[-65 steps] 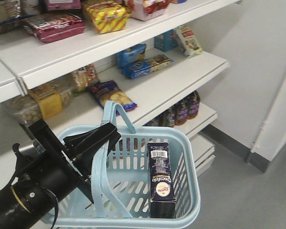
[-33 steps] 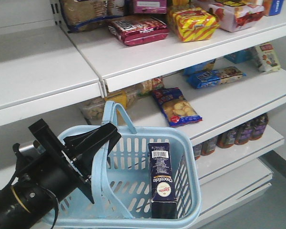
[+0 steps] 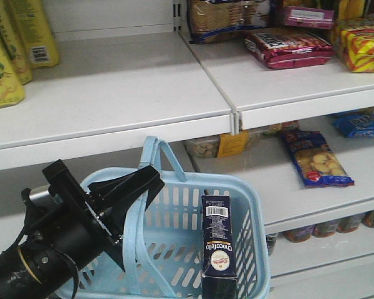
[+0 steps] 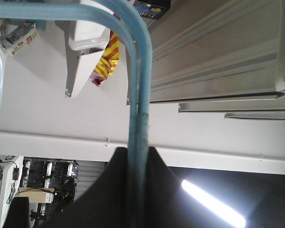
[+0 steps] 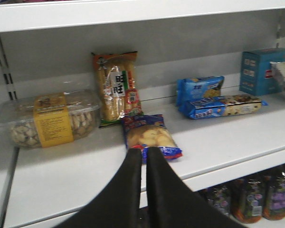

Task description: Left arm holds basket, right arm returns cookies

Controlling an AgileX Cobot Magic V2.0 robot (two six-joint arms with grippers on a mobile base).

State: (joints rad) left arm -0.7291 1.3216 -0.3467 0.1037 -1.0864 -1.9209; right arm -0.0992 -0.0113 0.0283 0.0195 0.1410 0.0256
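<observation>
The whole view has swung left along the shelves in the last second. The blue snack bag (image 3: 315, 159) has slid over to the right end of the middle shelf, and yellow bottles (image 3: 12, 50) have come into sight at the left end of the upper one. So the robot seems to be turning or rolling, hunting for the right spot rather than handling anything.

The basket (image 3: 212, 177) has not shifted against the arm. The left gripper (image 3: 143, 180) is still clamped on its handle (image 4: 138, 95), with the light blue bar pinched between the black jaws. The box of cookies (image 3: 218, 243) still stands upright in the basket's near right corner, against the right wall.

The right gripper (image 5: 146, 161) faces the middle shelf with its fingers pressed together and nothing between them. I'd say the return has not begun, since it must open and reach into the basket first.
</observation>
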